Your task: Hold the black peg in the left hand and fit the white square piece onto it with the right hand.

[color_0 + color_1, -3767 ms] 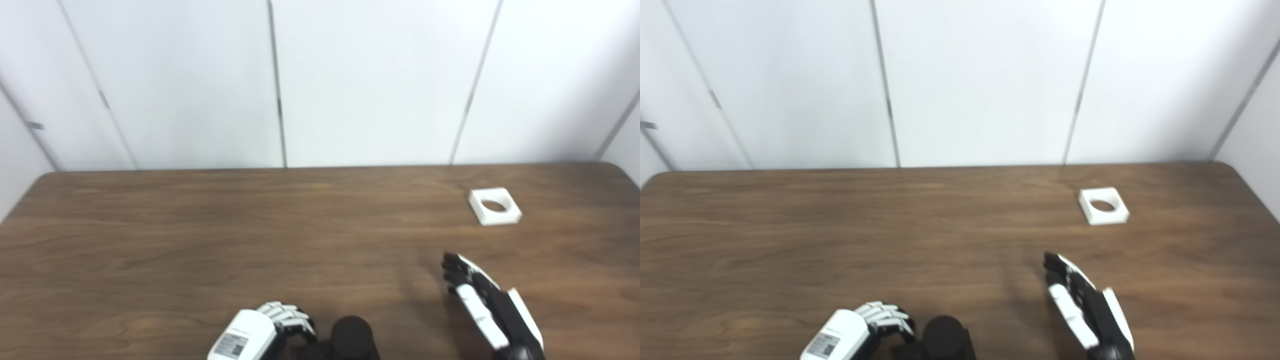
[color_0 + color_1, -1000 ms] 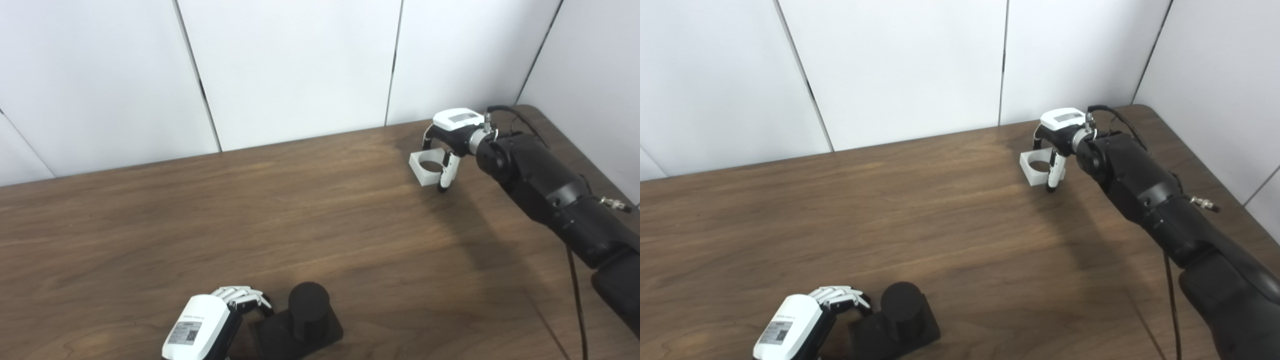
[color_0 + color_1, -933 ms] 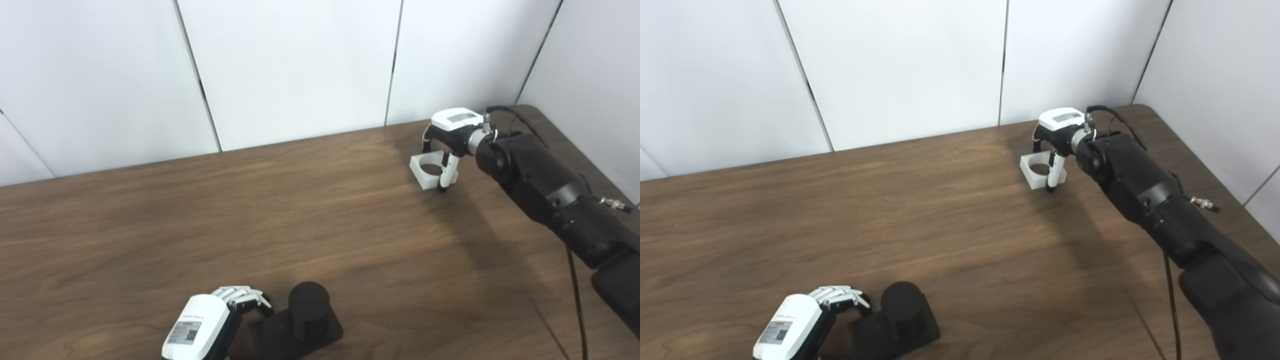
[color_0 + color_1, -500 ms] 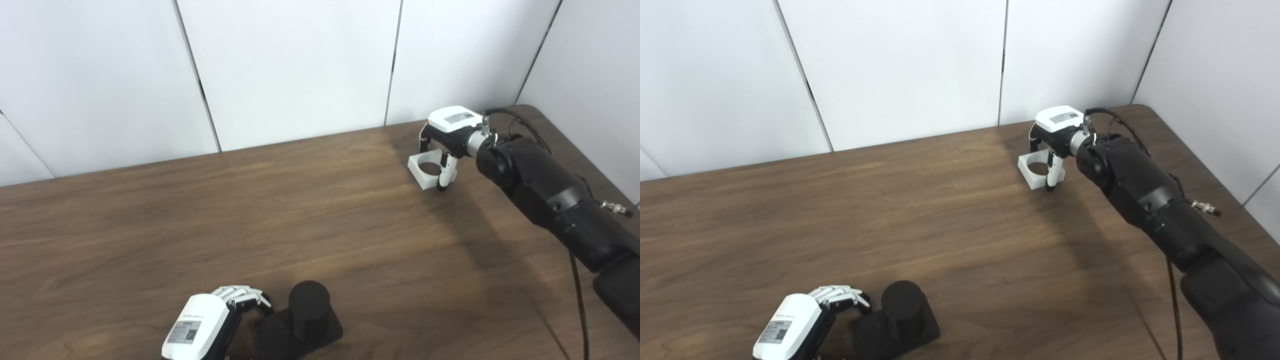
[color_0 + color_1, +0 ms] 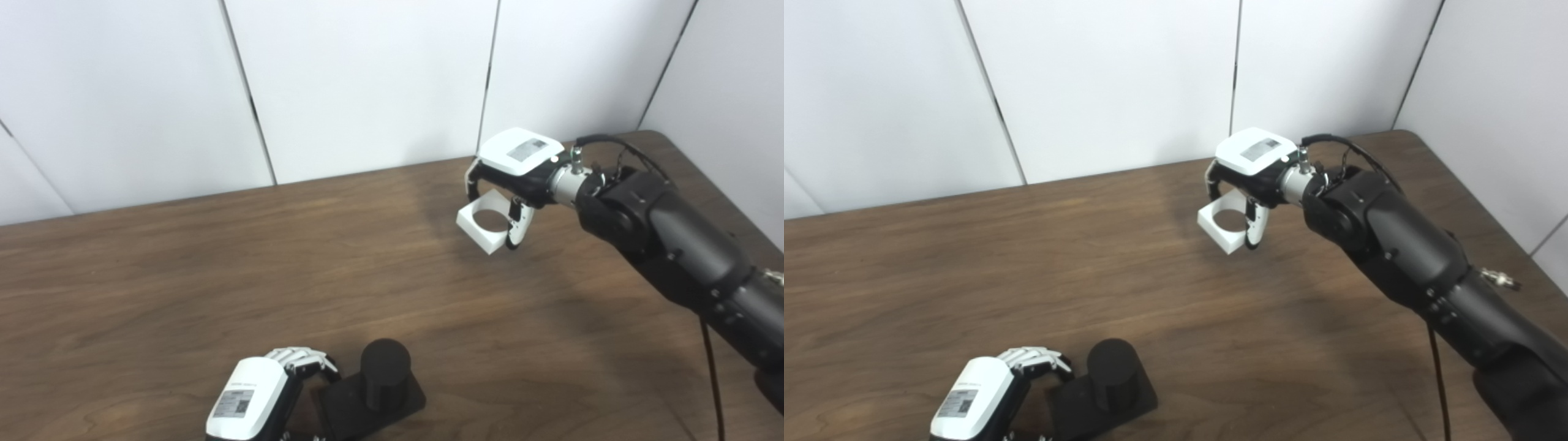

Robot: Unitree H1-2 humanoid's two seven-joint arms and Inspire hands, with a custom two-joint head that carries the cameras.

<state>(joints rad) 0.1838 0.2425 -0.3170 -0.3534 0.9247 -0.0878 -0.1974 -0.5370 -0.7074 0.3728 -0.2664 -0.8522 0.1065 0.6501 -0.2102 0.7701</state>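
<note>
The black peg (image 5: 383, 369) stands upright on its square black base (image 5: 373, 403) near the table's front edge. My left hand (image 5: 260, 399) grips the base's left side, fingers curled on it. The white square piece (image 5: 485, 221), with a round hole through it, hangs above the table at the back right. My right hand (image 5: 513, 173) is shut on it from above, fingers on its far edge and thumb on its near right edge. The same piece (image 5: 1225, 229) and hand (image 5: 1252, 164) show in the right eye view, well apart from the peg (image 5: 1111, 366).
The brown wooden table (image 5: 184, 275) runs to white wall panels (image 5: 367, 79) at the back. Its rounded right corner (image 5: 667, 138) lies behind my right arm (image 5: 680, 257). A cable (image 5: 710, 367) hangs along that arm.
My right hand has lifted the white square piece off the table and carried it left and nearer. The left hand and the peg have stayed put. The camera shifted slightly.
</note>
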